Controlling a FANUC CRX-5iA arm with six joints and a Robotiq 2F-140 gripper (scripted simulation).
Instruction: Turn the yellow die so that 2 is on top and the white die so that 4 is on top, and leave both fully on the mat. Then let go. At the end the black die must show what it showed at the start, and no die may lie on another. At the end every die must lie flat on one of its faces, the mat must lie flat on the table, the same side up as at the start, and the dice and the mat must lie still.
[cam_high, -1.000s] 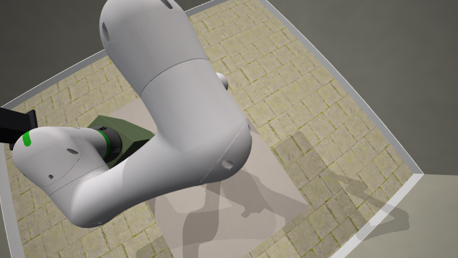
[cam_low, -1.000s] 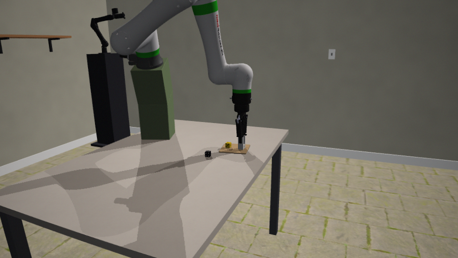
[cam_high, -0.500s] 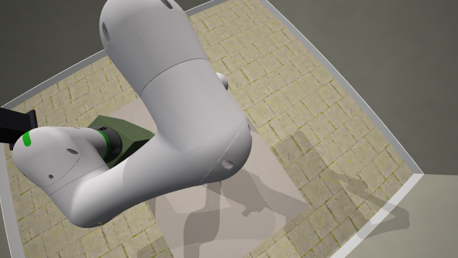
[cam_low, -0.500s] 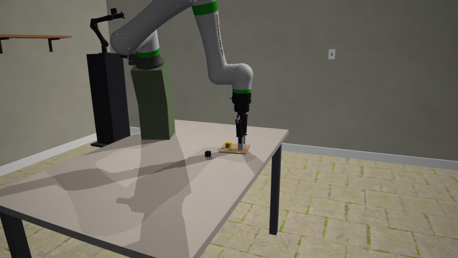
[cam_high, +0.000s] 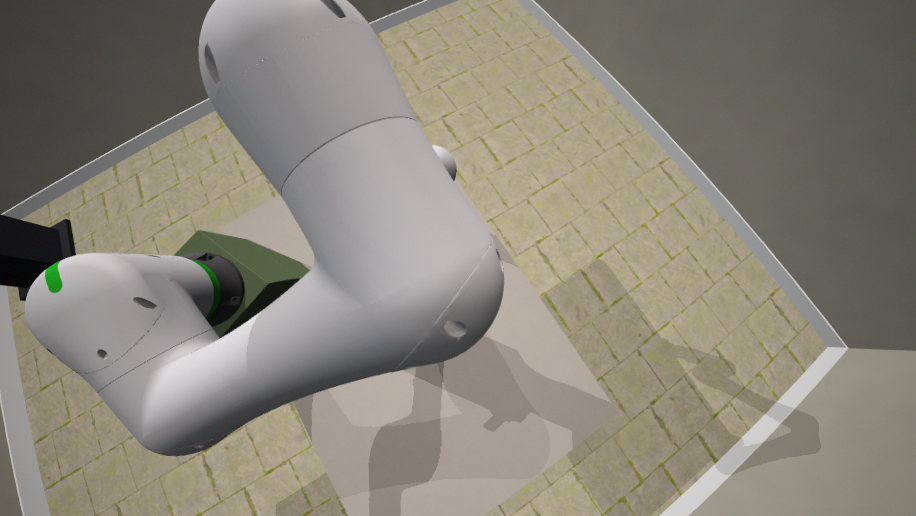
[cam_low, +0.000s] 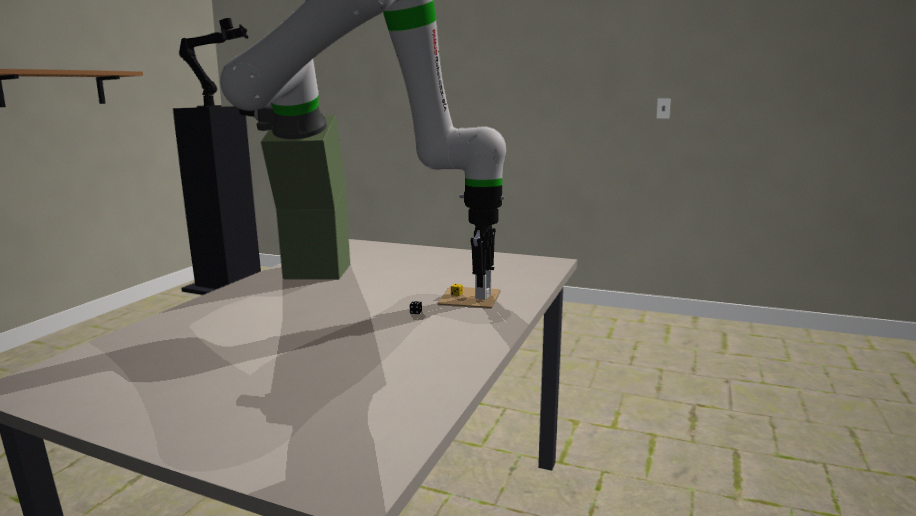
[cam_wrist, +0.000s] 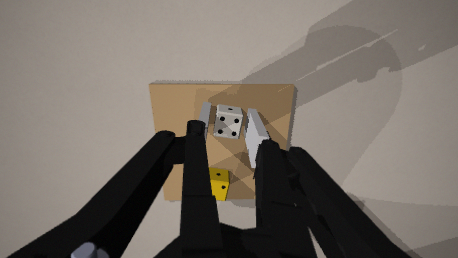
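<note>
white die (cam_wrist: 228, 121) sits flat on the mat (cam_wrist: 170, 100), four pips up, between the gripper (cam_wrist: 229, 122) pads with gaps either side: jaws open, holding nothing. yellow die (cam_wrist: 219, 183) lies on the mat at 6 o'clock; its top face unreadable. black die (cam_low: 416, 308) rests off the mat.

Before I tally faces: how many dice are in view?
3: white die on the mat between the fingers; yellow die on the mat; black die on the table.
</note>
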